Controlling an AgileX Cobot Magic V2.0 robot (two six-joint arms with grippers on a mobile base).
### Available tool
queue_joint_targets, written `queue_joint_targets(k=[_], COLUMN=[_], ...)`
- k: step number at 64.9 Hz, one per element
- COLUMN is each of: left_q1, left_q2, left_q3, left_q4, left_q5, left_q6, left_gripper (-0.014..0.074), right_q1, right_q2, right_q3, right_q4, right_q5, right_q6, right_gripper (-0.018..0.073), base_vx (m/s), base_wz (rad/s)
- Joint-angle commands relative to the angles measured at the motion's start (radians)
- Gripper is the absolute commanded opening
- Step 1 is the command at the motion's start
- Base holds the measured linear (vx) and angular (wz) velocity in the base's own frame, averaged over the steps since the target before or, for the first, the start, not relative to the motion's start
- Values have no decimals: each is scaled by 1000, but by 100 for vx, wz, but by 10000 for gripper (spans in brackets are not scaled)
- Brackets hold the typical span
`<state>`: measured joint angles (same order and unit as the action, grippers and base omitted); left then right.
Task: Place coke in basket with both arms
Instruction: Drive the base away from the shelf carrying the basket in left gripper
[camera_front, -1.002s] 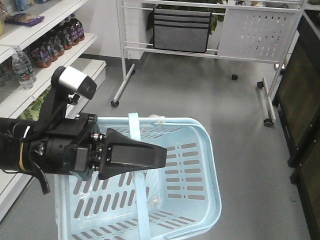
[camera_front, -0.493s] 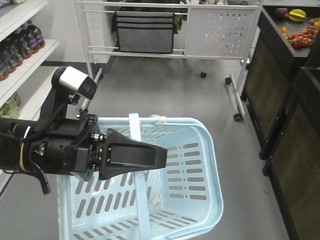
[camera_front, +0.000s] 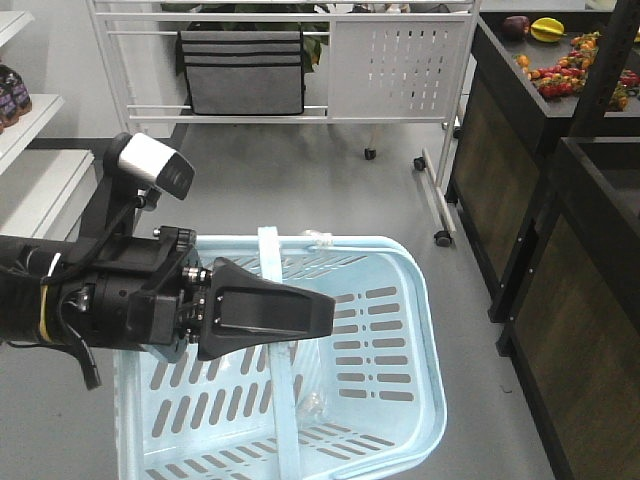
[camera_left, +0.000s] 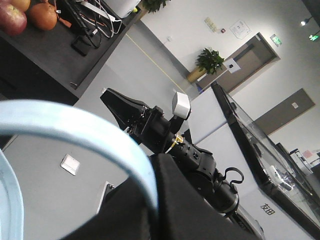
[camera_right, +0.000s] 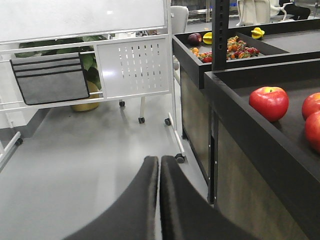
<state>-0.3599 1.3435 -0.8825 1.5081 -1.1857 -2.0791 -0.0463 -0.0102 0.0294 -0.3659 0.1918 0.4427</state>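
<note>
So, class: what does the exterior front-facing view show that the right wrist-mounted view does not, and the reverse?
Only the front-facing view shows the pale blue slotted plastic basket and the left arm's black wedge-shaped gripper crossing its flat strap handle. Only the right wrist view shows the right arm's black gripper, jaws closed, and red apples on a dark shelf. Both show the white wheeled rack with its grey fabric bag and the dark tray of mixed fruit.
</note>
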Motion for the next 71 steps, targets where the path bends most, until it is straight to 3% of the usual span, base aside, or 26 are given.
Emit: queue_joint_targets(k=[1, 71], left_q1=[-3, -3], left_q2=[-34, -34], left_q3=[-22, -22], left_q4=[-88, -88], left_q5=[-194, -194], left_q6=[2, 2], left_gripper=[-7, -7], right_q1=[-1, -1], right_q2=[-19, -19], right_q3=[10, 10], right_q4=[-14, -14], right_q5=[-66, -65], right_q6=[-4, -4], right_gripper=[-4, -4], base_vx=[17, 22], base_wz=[-8, -6])
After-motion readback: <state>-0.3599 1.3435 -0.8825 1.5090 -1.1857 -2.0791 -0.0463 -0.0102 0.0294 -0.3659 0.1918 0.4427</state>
